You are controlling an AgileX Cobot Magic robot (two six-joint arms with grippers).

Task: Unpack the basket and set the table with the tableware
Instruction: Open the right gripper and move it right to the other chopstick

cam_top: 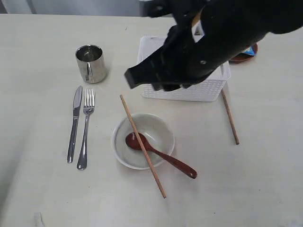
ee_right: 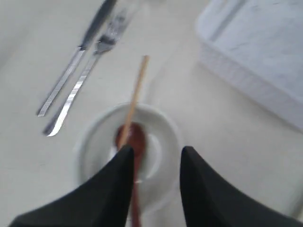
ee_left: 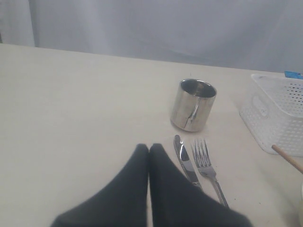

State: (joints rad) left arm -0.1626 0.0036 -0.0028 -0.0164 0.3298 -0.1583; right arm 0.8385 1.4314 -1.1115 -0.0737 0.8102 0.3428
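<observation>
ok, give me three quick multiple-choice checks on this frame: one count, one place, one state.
1. How many wooden chopsticks lie across the pale round bowl?
A) none B) one C) two

2. Where is the head of the reddish-brown spoon?
A) inside that bowl B) under it C) well away from it

3. The right gripper is:
A) open and empty B) shut on a chopstick C) shut on the spoon

Answers:
1 B: one stick crosses the bowl, while the other chopstick lies beside the white perforated plastic basket.
2 A: the head sits in the bowl, with the handle out over the rim.
3 A: its fingers stand apart with nothing between them.
</observation>
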